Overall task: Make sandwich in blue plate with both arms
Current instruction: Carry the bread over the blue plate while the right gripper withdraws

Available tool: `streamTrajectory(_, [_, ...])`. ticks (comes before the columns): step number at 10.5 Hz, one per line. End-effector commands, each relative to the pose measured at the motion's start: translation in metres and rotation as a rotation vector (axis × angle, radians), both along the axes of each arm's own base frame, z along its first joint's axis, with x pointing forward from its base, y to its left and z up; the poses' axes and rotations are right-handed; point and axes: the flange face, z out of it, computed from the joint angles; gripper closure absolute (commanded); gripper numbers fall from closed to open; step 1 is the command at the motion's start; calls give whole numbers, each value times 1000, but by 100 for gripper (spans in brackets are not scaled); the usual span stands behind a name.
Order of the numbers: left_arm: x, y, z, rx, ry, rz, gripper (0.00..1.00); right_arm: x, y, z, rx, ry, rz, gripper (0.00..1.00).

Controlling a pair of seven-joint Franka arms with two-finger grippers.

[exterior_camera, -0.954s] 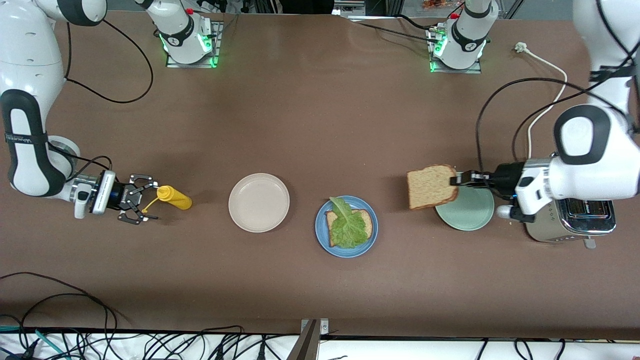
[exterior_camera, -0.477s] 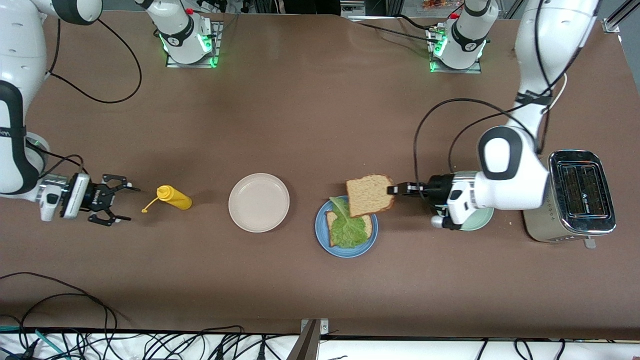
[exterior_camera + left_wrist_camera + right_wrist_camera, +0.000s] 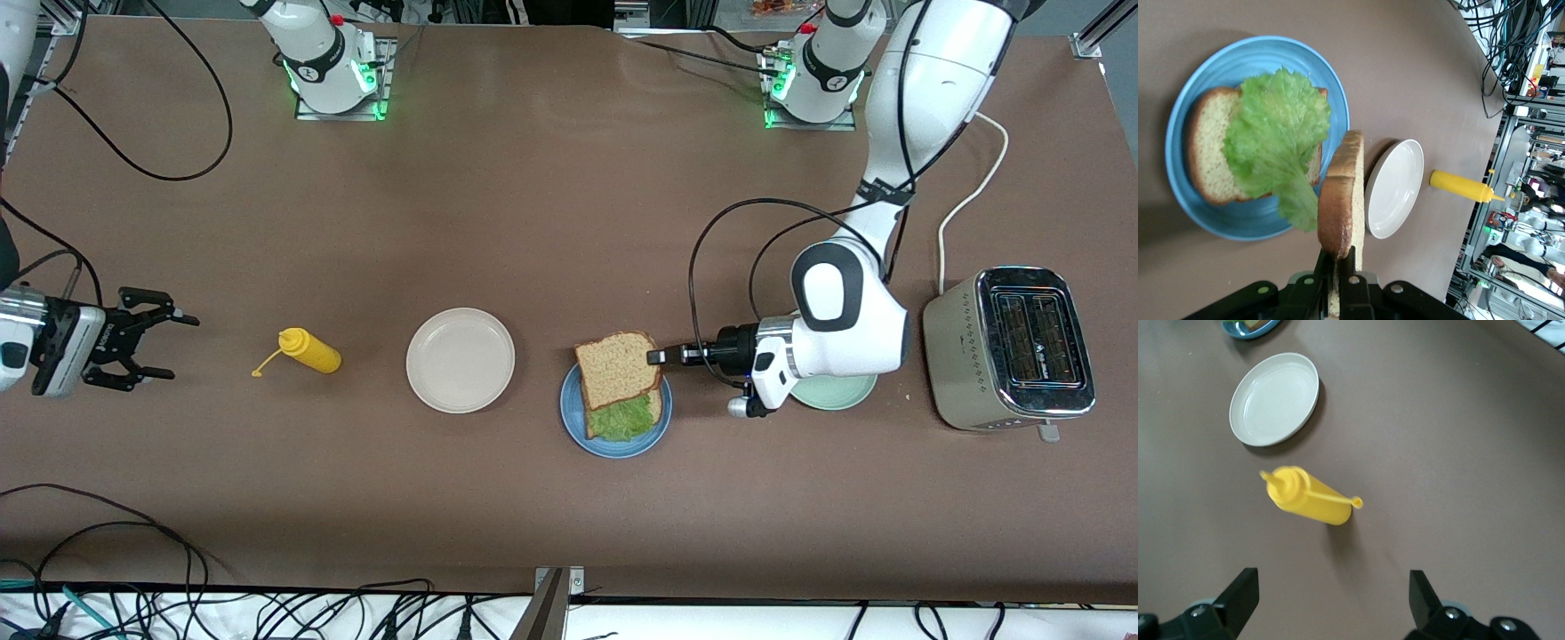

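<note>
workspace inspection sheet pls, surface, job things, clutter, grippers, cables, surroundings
surface: brown table, bare between items
job's things: blue plate holds bread and lettuce; top slice held over it
clutter: mustard bottle standing upright, white plate, green plate, toaster
grippers: left gripper shut on top slice; right gripper open, moving away at the right arm's end of the table
cables: black loops on the left arm, tangle along the table edge
surroundings: racks, equipment and people beyond the table
</note>
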Motion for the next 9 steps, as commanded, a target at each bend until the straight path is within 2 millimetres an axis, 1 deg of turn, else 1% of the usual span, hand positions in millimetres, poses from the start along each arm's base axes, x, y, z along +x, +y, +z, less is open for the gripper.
streamTrajectory(1, [16,-11,-12,-10,-36,37,100,-11,57,85,-189,99,-150,0])
streamTrajectory(2, [17,-11,-18,-9,-32,35,100,-14,74,106,-261,123,-224,0])
streamTrajectory(3, [18,-9,-24,-8,-44,27,100,-15,98,124,-329,130,-260,0])
streamTrajectory(4, [19,-4,-30,-6,-74,6,100,-16,116,136,-383,154,-312,0])
streamTrajectory(5, [21,4,-41,-3,-105,-16,100,-18,130,144,-435,185,-375,0])
streamTrajectory(6, [19,8,-52,-1,-126,-37,98,-18,145,152,-487,193,-437,0])
streamTrajectory(7, [18,9,-62,1,-117,-39,67,-20,156,154,-516,212,-492,0])
streamTrajectory(8, [20,18,-67,3,-116,-32,34,-26,163,169,-520,212,-579,0])
streamTrajectory(9, [18,21,-75,5,-127,-46,0,-26,162,171,-547,215,-637,0])
